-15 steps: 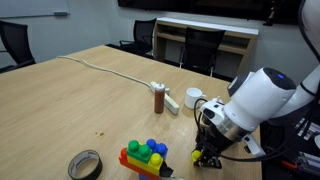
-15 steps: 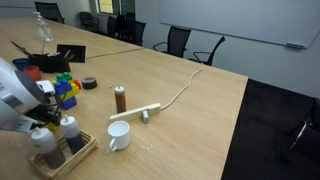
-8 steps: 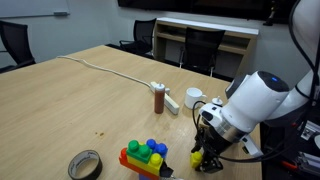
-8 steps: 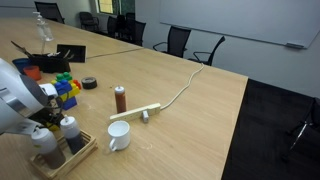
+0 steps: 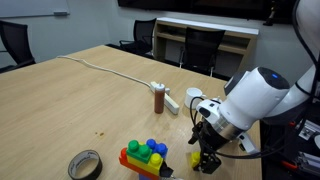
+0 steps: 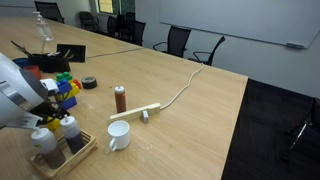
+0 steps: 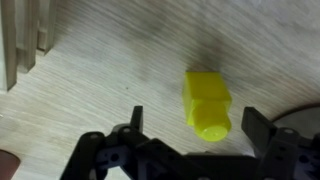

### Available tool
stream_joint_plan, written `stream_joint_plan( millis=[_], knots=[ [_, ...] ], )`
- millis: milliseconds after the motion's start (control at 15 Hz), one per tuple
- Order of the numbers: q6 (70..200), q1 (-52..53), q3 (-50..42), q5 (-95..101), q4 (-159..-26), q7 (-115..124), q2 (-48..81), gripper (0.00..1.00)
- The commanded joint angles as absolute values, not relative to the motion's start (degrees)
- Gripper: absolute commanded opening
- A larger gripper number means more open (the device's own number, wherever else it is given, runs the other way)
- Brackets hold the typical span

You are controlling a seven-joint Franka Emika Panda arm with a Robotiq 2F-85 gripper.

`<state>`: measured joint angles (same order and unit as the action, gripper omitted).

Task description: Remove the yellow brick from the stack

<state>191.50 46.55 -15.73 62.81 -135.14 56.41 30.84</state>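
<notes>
The yellow brick (image 7: 207, 102) lies on its side on the wooden table, loose between my gripper's (image 7: 193, 118) two spread black fingers, touching neither. In an exterior view the brick (image 5: 195, 158) rests on the table under my open gripper (image 5: 205, 160), to the right of the stack (image 5: 143, 155), a blue base with green and blue bricks on top. In an exterior view the stack (image 6: 66, 88) shows beside the arm; there the yellow brick shows under the gripper.
A tape roll (image 5: 85, 164) lies left of the stack. A brown bottle (image 5: 159, 99), a white power strip (image 5: 168, 98) with its cable and a white mug (image 5: 194, 98) stand further back. A wooden rack of white bottles (image 6: 55, 142) stands close to the arm.
My jaws have opened and let go of the yellow brick, which now rests on the table. The gripper has lifted slightly.
</notes>
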Motion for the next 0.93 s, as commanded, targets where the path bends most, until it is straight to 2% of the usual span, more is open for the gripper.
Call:
stream_joint_plan(
  millis=[0,67,867],
  knots=[
    [185.95,44.46,-12.35,63.38,-136.66,55.93,27.74,1.00],
    [189.14,46.41,-14.63,62.81,-135.30,56.42,30.11,1.00],
    [187.53,45.80,-13.59,62.80,-135.58,56.43,29.50,1.00]
  ],
)
